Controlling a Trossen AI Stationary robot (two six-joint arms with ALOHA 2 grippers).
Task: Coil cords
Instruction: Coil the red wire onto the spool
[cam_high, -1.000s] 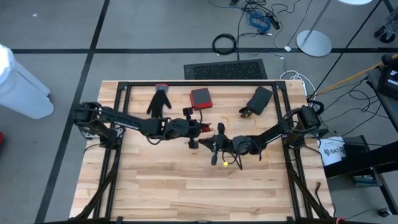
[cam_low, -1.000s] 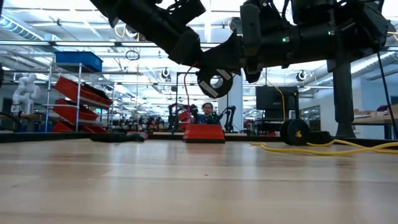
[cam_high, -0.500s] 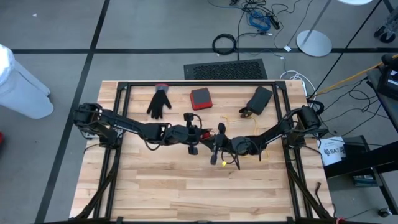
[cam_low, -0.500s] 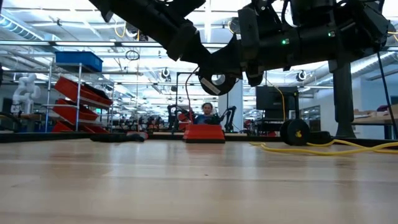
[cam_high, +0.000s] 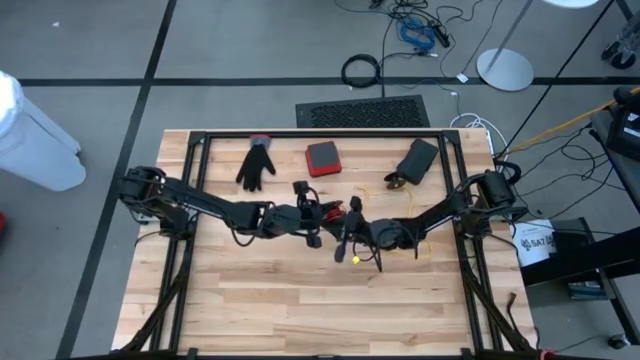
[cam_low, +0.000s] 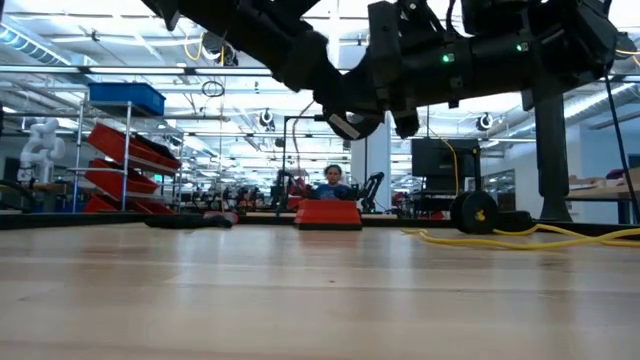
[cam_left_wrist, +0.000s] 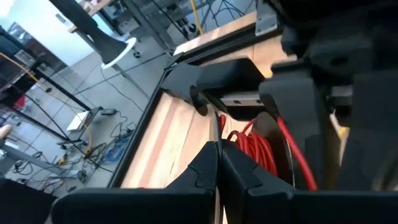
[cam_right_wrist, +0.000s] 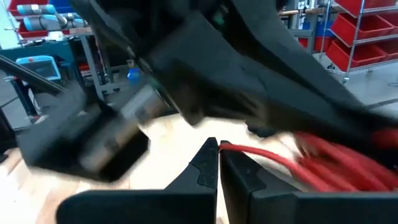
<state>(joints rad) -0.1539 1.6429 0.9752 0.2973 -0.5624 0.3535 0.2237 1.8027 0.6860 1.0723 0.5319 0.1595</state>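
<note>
A red cord, wound into a small coil (cam_high: 336, 211), hangs over the table's middle between my two grippers. My left gripper (cam_high: 322, 216) comes in from the table's left and is shut on the rim of the cord's black spool. My right gripper (cam_high: 349, 226) comes in from the right and is shut on the cord. The coil (cam_left_wrist: 256, 151) shows just past my left fingers, and in the right wrist view the coil (cam_right_wrist: 339, 167) lies off to one side. A yellow cord (cam_low: 500, 238) lies on the table under the right arm, where it shows again from above (cam_high: 419, 246). My left gripper pinches the rim of the cord's black spool between its two fingertips, next to the coil. The fingers come nearly level from the table's left. The coil hangs clear of the table. My right gripper pinches a red strand (cam_right_wrist: 229, 147) at its fingertips, coming level from the table's right. From there the strand runs in a straight line to the coil. The cord is lifted clear of the table.
Along the far side lie a black glove (cam_high: 257, 163), a red case (cam_high: 322, 157) and a dark pouch (cam_high: 417, 160). A black frame (cam_high: 320, 135) runs round the table. The near half of the wooden top (cam_high: 300, 310) has free room.
My left gripper has risen a little. My right gripper has stayed in place and rolled a little. The left stays shut on the spool's rim, the right on the red cord.
</note>
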